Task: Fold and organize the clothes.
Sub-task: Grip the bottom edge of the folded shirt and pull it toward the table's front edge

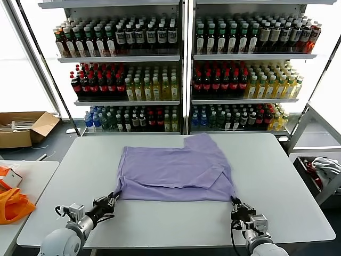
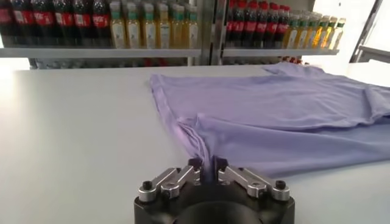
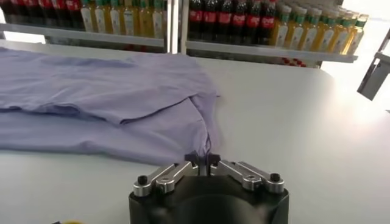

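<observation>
On the white counter (image 1: 277, 176), a lavender T-shirt (image 1: 176, 168) lies spread; the left end effector (image 1: 113, 200) and right end effector (image 1: 236, 205) each clamp one near corner of it.

Head camera looks down from above; wrist cameras (low, close) share the T-shirt (image 1: 176, 170).

No text, brand or number can be read anywhere except Coca-Cola on the red bottle labels; the bottles (image 1: 224, 80) on the shelves (image 1: 133, 57), well beyond both pincers, wear red, white and yellow labels whose other print is too small to make out; the lavender T-shirt (image 1: 176, 168) shows only plain fabric.
</observation>
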`<state>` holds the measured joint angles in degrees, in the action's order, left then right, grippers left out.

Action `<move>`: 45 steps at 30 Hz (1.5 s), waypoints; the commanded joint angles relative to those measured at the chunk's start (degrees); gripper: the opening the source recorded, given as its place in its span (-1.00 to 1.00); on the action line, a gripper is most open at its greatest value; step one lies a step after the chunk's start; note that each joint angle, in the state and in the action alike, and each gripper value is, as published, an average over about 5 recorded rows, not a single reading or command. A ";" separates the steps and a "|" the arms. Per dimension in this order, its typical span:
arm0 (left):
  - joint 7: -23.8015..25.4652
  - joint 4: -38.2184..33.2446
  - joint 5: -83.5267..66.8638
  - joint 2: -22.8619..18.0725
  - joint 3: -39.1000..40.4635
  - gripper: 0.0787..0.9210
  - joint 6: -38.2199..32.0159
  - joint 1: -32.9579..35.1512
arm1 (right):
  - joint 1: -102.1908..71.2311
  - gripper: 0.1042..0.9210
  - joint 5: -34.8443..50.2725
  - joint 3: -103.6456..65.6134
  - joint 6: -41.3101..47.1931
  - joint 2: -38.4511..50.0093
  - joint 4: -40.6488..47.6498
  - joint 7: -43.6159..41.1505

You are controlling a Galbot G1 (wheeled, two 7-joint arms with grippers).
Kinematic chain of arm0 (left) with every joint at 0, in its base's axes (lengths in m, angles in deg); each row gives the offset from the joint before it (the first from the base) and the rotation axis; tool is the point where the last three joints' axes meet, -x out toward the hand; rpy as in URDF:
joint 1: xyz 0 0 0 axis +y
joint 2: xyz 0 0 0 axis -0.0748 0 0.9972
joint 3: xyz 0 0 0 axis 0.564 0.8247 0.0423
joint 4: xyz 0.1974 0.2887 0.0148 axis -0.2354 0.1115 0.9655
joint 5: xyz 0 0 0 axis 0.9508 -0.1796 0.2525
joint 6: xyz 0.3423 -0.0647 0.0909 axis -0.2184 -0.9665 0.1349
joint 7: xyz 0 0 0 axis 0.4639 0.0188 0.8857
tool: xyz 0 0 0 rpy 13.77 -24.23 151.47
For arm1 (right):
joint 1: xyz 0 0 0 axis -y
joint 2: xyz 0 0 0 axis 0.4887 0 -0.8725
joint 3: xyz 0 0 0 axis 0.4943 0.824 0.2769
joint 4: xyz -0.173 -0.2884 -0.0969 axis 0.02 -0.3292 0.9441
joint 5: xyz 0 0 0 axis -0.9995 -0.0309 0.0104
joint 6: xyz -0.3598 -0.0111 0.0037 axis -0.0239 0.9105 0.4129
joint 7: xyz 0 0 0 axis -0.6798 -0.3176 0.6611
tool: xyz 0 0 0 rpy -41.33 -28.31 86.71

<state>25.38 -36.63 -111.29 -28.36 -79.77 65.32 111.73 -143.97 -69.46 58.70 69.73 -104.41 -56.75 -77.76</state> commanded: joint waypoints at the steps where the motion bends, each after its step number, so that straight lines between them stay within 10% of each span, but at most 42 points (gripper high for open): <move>1: 0.38 -2.81 -0.20 -0.25 -1.92 -0.94 -0.38 5.96 | -3.89 -1.00 0.16 -0.01 -0.98 -0.04 -3.89 -0.59; 29: 5.36 -15.03 3.20 -1.03 -18.00 -0.93 1.45 25.64 | -22.93 -0.96 -2.16 -2.74 -2.20 0.46 -15.30 -2.30; 45: 5.70 -13.53 -3.05 7.29 -21.49 0.13 1.39 12.98 | 5.89 0.12 4.09 -9.85 6.49 4.71 -8.54 -12.19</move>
<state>30.64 -53.14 -111.54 -26.61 -100.53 66.92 133.20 -155.17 -67.87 50.81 70.77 -101.63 -70.55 -84.65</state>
